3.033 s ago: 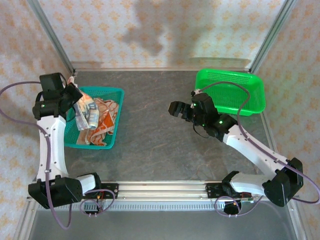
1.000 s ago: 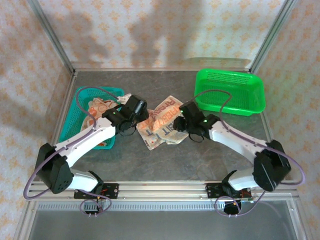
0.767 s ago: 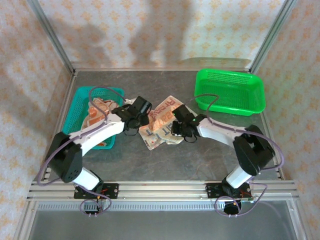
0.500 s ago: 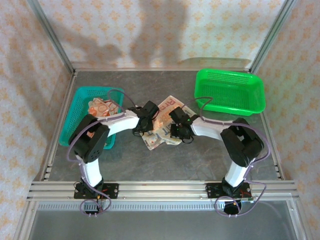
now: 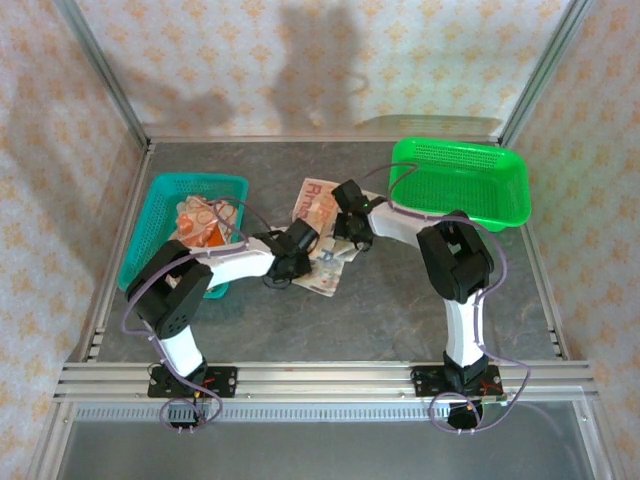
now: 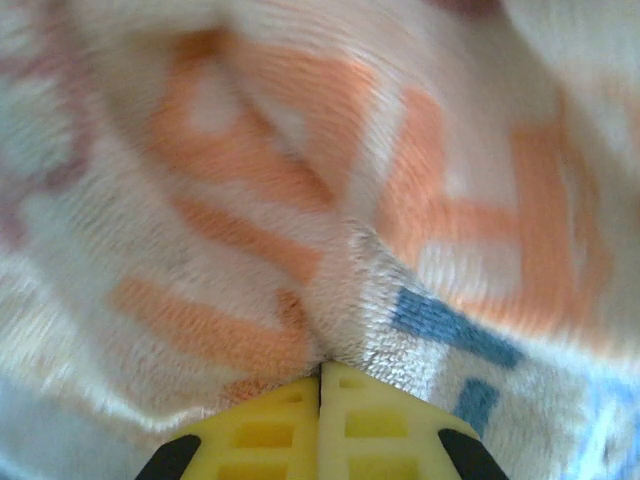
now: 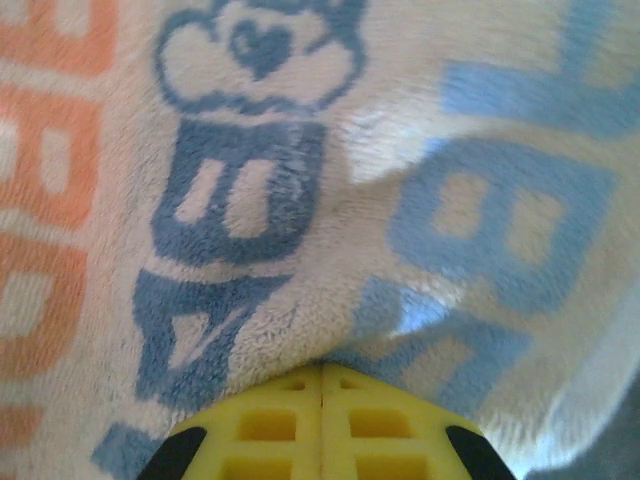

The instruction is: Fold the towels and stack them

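The cream towel (image 5: 318, 205) with orange and grey-blue "RABBIT" lettering lies rumpled on the dark table between the two baskets. My left gripper (image 5: 299, 241) is shut on its left part, and in the left wrist view the yellow fingertips (image 6: 320, 368) pinch a ridge of the cloth (image 6: 300, 190). My right gripper (image 5: 350, 218) is shut on its right part, and its yellow fingertips (image 7: 322, 370) pinch the cloth (image 7: 300, 230) by the blue letters. Orange patterned towels (image 5: 200, 221) lie heaped in the teal basket (image 5: 199, 181).
The green mesh basket (image 5: 462, 181) stands at the back right, just beyond the right arm's forearm. Both arms reach inward and nearly meet at the table's centre. Metal frame posts rise at the back corners. Bare table (image 5: 380, 300) lies in front of the towel.
The left gripper carried the cream towel from the teal basket to the table's centre. The right gripper came in and closed on it. The left has since moved towards the front and the right towards the back, turning the towel.
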